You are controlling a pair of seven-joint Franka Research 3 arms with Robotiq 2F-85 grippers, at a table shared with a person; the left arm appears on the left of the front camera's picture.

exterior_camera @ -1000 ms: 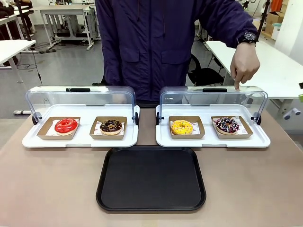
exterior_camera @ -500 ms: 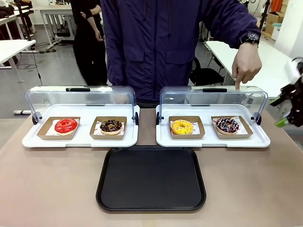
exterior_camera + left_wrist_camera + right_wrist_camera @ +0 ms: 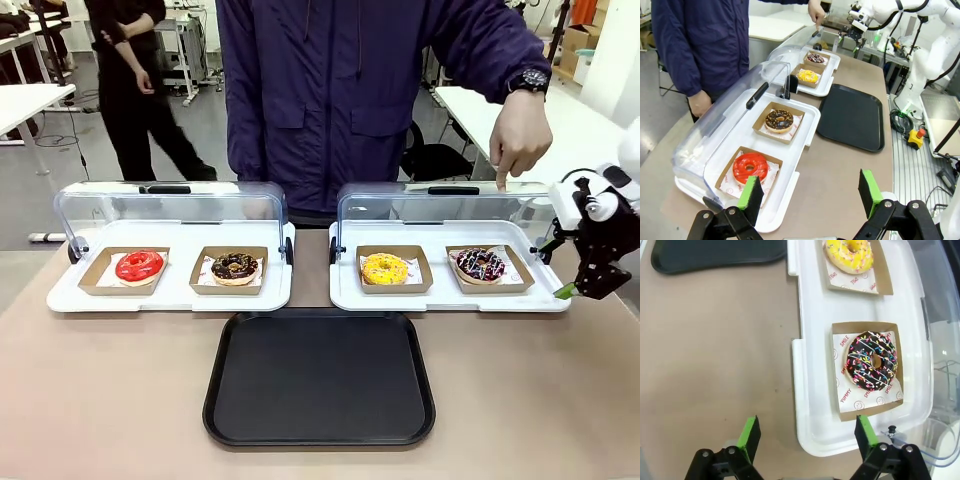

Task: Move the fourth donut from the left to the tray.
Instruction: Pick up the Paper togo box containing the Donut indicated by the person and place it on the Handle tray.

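Sprinkled chocolate donut (image 3: 872,367) sits in its cardboard holder (image 3: 860,326) on the white display tray (image 3: 812,390); my right gripper (image 3: 805,432) hovers beside that tray, fingers apart. Reaching in, I could clip its rim or lid (image 3: 440,210).

The top edge is cutting off the tray (image 3: 715,252) (and part of the yellow donut (image 3: 842,257)) in the right wrist view.

Middle right, right wrist view: the paper liner (image 3: 841,385) under the fourth donut (image 3: 871,367) reads "SMILE" and "YUMMY" in red. Print under the yellow donut (image 3: 850,252) is partly readable.
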